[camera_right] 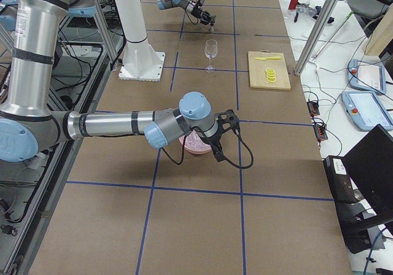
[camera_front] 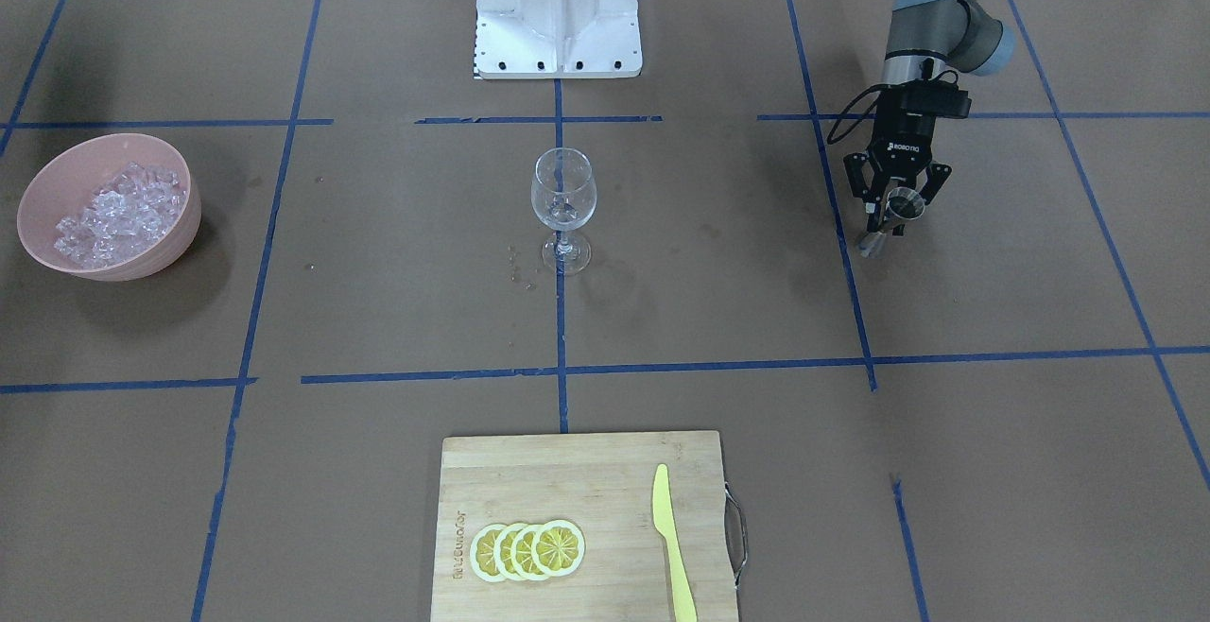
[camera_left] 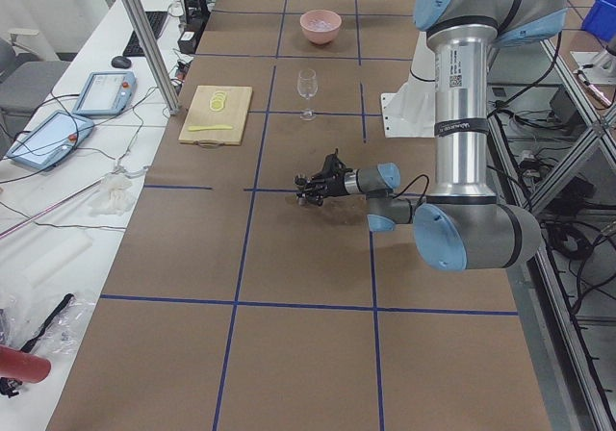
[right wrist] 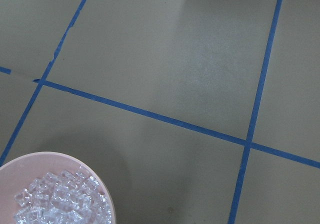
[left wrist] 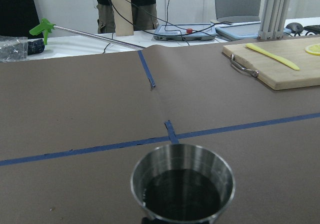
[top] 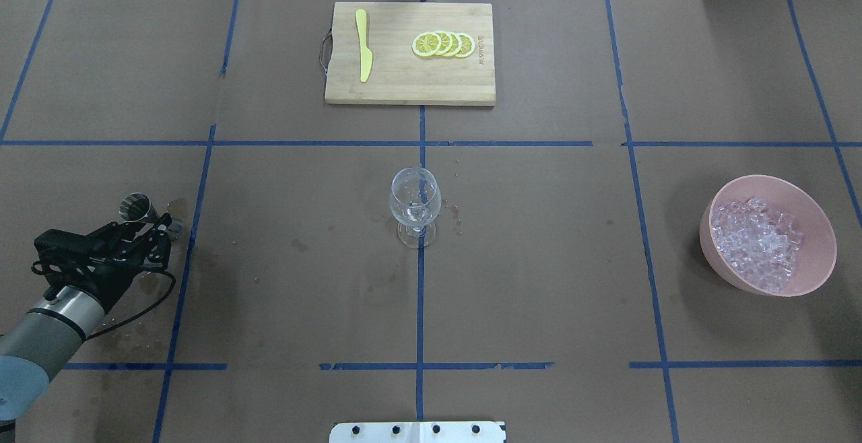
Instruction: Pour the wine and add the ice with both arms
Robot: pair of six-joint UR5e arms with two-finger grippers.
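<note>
My left gripper (camera_front: 895, 209) is shut on a steel jigger (camera_front: 889, 220) and holds it tilted just above the table at my left side. It also shows in the overhead view (top: 153, 226). The left wrist view shows the dark inside of the jigger (left wrist: 182, 189). An empty wine glass (camera_front: 563, 197) stands upright at the table's centre. The ice (camera_front: 118, 211) is heaped in a pink bowl (camera_front: 184, 225) on my right side. My right gripper (camera_right: 224, 134) hovers beside that bowl, seen only in the exterior right view, and it is open. The right wrist view shows the ice (right wrist: 60, 199) below.
A wooden cutting board (camera_front: 567, 471) with lemon slices (camera_front: 527, 549) and a yellow knife (camera_front: 673, 546) lies at the far edge. The white stand (camera_front: 558, 8) is at my base. Wet spots mark the paper near the glass.
</note>
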